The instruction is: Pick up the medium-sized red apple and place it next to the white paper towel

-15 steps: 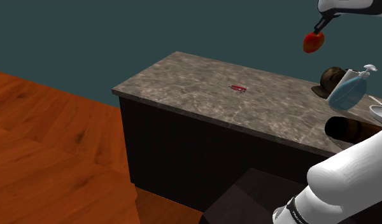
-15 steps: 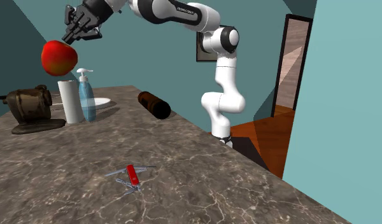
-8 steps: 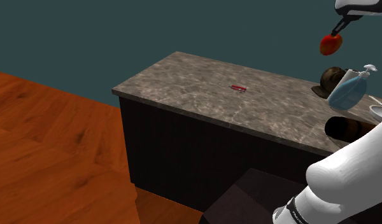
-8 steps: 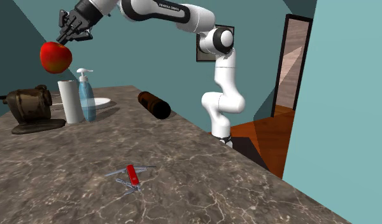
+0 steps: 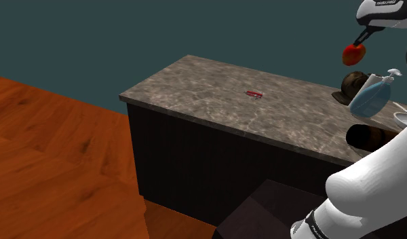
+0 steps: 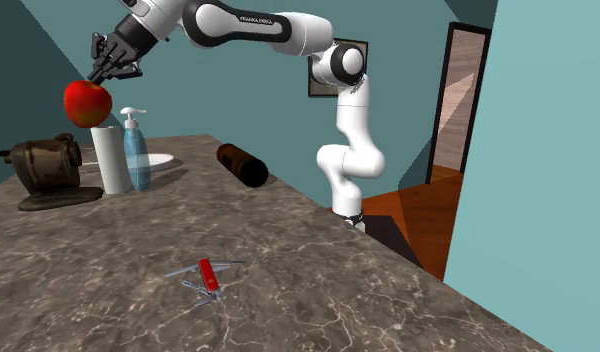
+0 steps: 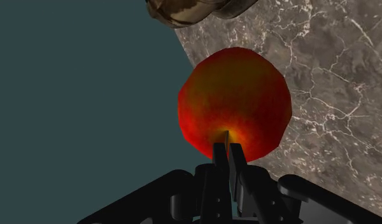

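A red apple with yellow-orange patches point(image 6: 88, 103) hangs in the air from my gripper point(image 6: 100, 77), which is shut on its stem. It hovers just above the upright white paper towel roll point(image 6: 112, 160) at the far end of the marble counter point(image 6: 388, 300). In the shoulder view the apple point(image 5: 354, 53) hangs under the gripper point(image 5: 361, 39), above the counter's point(image 5: 216, 88) right end. Seen from the wrist, the fingers of the gripper point(image 7: 226, 147) pinch the stem and the apple point(image 7: 234, 102) dangles over the counter's edge point(image 7: 336, 83).
A blue soap dispenser point(image 6: 136, 150) stands beside the towel, with a brown metal machine point(image 6: 48, 170) on its other side. A dark cylinder point(image 6: 242, 164) lies near the arm's base. A red pocket knife point(image 6: 206, 275) lies mid-counter. A white dish point(image 5: 404, 121) sits behind the dispenser.
The gripper has carried the apple toward the shoulder view's right and then lowered it, closer to the paper towel roll. Its hold on the stem is unchanged.
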`<state>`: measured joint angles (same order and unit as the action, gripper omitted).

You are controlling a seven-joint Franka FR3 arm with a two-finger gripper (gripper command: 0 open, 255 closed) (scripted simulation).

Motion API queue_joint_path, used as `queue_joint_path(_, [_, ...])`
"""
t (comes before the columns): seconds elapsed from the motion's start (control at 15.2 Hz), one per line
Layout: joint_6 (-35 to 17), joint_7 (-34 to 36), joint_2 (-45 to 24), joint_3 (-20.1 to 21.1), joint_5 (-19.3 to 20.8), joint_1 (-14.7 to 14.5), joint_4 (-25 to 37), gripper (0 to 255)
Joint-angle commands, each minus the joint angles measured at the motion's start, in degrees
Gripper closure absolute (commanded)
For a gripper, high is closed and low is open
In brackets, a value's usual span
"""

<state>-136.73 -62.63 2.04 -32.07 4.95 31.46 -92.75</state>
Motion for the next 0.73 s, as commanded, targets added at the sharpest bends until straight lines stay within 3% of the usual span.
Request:
queue_joint_path(0.0, [-1.7,0.5,0.7,0.1,0.7,0.0,-2.3,255])
queue_joint_path(0.66, [-9.5,2.0,1.7,0.2,2.5,0.1,-11.0,255])
